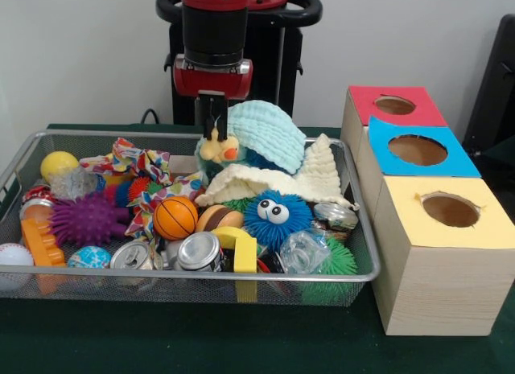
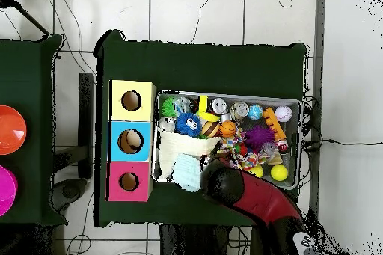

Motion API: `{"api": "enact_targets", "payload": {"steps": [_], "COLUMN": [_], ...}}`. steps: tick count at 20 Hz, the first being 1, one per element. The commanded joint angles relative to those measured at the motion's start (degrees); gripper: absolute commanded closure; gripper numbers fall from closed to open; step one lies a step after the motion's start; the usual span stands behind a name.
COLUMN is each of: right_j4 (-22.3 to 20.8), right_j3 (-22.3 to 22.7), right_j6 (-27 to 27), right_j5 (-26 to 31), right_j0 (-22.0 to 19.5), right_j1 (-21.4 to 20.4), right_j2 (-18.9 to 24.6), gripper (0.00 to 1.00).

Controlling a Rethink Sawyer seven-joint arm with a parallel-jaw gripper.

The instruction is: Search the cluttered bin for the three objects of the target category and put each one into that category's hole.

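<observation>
A wire bin (image 1: 358,229) holds mixed clutter. Among it are an orange basketball (image 1: 175,218), a purple spiky ball (image 1: 84,219), a blue fuzzy ball with eyes (image 1: 275,215), a yellow ball (image 1: 59,165), a baseball (image 1: 14,257) and two cans (image 1: 199,252). A cream cloth (image 1: 273,181) and a light blue cloth (image 1: 269,133) are heaped at the back. My gripper (image 1: 213,131) hangs at the bin's back edge, its tips at the head of a yellow plush duck (image 1: 219,151) beside the blue cloth. In the overhead view the arm (image 2: 254,192) covers the gripper.
Three wooden boxes stand beside the bin, each with a round hole: red (image 1: 394,105), blue (image 1: 417,150) and yellow (image 1: 451,210). Overhead they line up left of the bin rim (image 2: 299,140). A green spiky ball (image 1: 338,261) lies in the corner nearest the boxes.
</observation>
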Motion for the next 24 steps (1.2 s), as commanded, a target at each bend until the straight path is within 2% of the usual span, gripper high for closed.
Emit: {"api": "enact_targets", "payload": {"steps": [1,9,17,24], "right_j4": [1.3,0.9,0.7,1.2], "right_j3": [-1.8,-2.2,-7.6,-11.8], "right_j6": [9.5,9.2,8.5,11.2], "right_j5": [7.4,9.0,14.8,20.3], "right_j0": [0.1,0.7,2.6,7.3], "right_j1": [-1.4,-2.4,-0.6,0.8], "right_j2": [0.5,-0.2,-1.2,-2.7], "gripper": [1.00,1.00,1.00,1.00]}}
